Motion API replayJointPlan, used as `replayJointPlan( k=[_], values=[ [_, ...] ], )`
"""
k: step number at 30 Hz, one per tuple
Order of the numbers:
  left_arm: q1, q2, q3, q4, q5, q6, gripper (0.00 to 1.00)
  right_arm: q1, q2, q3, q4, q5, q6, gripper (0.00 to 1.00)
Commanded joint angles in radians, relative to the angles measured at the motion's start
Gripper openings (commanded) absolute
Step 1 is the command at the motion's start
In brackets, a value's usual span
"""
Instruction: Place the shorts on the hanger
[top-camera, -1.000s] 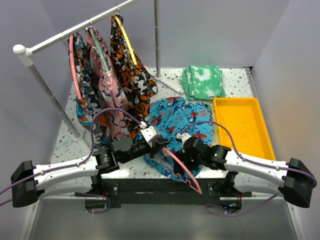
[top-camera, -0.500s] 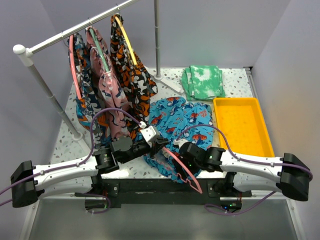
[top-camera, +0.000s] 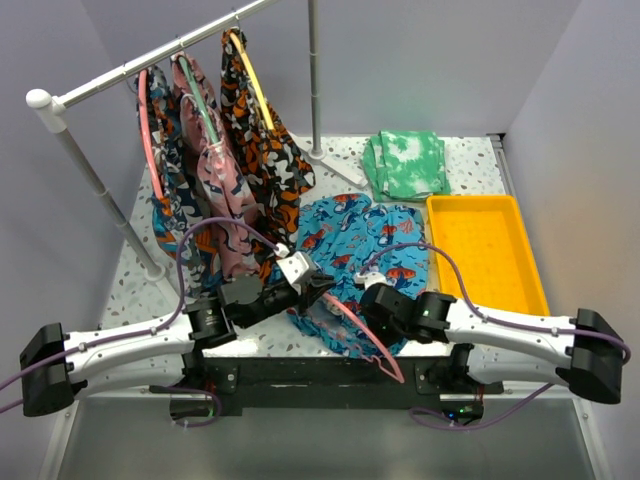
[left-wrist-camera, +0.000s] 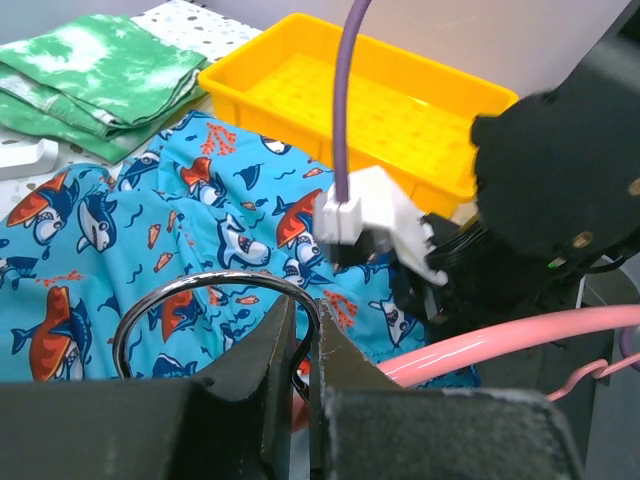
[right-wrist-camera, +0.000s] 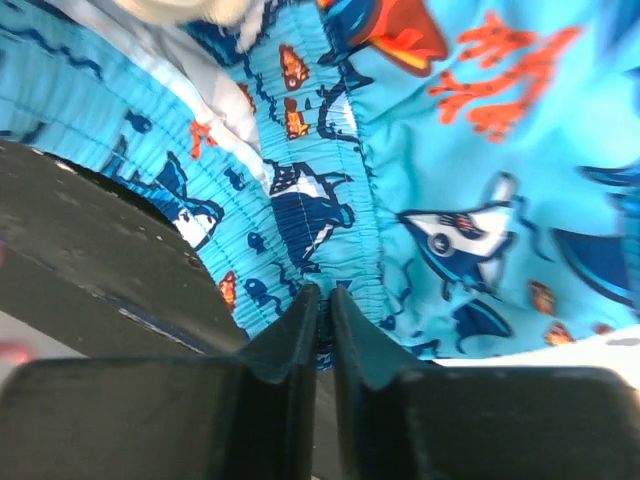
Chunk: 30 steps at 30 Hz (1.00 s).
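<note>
The turquoise shark-print shorts (top-camera: 372, 238) lie spread on the table, also seen in the left wrist view (left-wrist-camera: 190, 205) and the right wrist view (right-wrist-camera: 470, 190). The coral-pink hanger (top-camera: 392, 368) slants over their near edge. My left gripper (top-camera: 318, 286) is shut on the hanger's metal hook (left-wrist-camera: 200, 284), its jaws (left-wrist-camera: 312, 335) pinching the wire just above the pink arch (left-wrist-camera: 510, 334). Beside the hanger, my right gripper (top-camera: 362, 302) is shut on the shorts' gathered waistband, which is nipped between its jaws (right-wrist-camera: 323, 300).
A yellow tray (top-camera: 486, 250) sits at the right, close behind the right arm. Folded green tie-dye cloth (top-camera: 410, 165) lies at the back. A metal rack (top-camera: 110, 80) at the left carries other shorts (top-camera: 235, 170) on hangers.
The right gripper has shifted slightly right along the shorts' near edge and closed from open onto the waistband. The left gripper still holds the hanger's hook.
</note>
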Motion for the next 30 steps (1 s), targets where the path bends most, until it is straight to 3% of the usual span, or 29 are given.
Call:
replayJointPlan(
  k=[1, 12, 30],
  values=[
    [0.000, -0.039, -0.007, 0.094, -0.088, 0.017, 0.00, 0.004, -0.109, 0.068, -0.110, 0.111, 0.034, 0.00],
    [0.000, -0.037, -0.033, 0.195, -0.381, 0.001, 0.00, 0.001, -0.301, 0.085, -0.226, 0.171, 0.161, 0.00],
    [-0.001, -0.099, -0.128, 0.333, -0.490, 0.037, 0.00, 0.003, -0.519, 0.214, -0.505, 0.364, 0.376, 0.00]
  ],
)
